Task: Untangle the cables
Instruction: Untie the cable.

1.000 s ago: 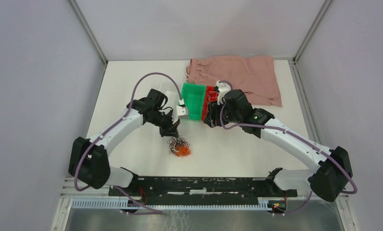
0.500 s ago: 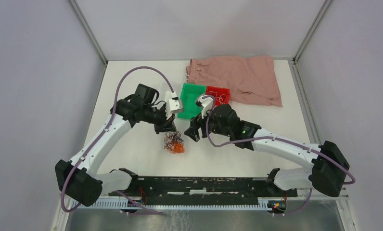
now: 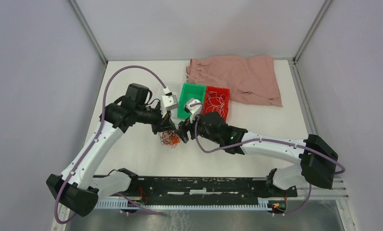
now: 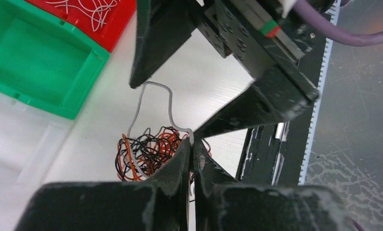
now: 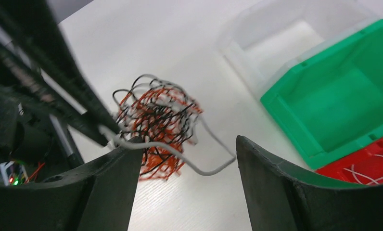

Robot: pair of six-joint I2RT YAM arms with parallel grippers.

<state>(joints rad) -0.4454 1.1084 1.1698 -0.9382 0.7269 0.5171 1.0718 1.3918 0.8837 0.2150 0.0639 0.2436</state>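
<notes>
Right gripper (image 5: pixel 187 144) swung from the bins (image 3: pixel 190 98) to the centre-frame tangle (image 3: pixel 170 139), open. Left gripper (image 4: pixel 192 144) pinches a white wire (image 4: pixel 169 103). The rest is knotted.

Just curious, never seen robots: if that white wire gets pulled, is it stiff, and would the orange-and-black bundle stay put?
Probably floppy: the white wire curves in loose bends from the shut left gripper. The tangle looks thin-stranded and airy, so likely light; with the wire running into it, it may well drag along.

Nothing legible anywhere — no words, labels, brand marks or numbers can be made out.
</notes>
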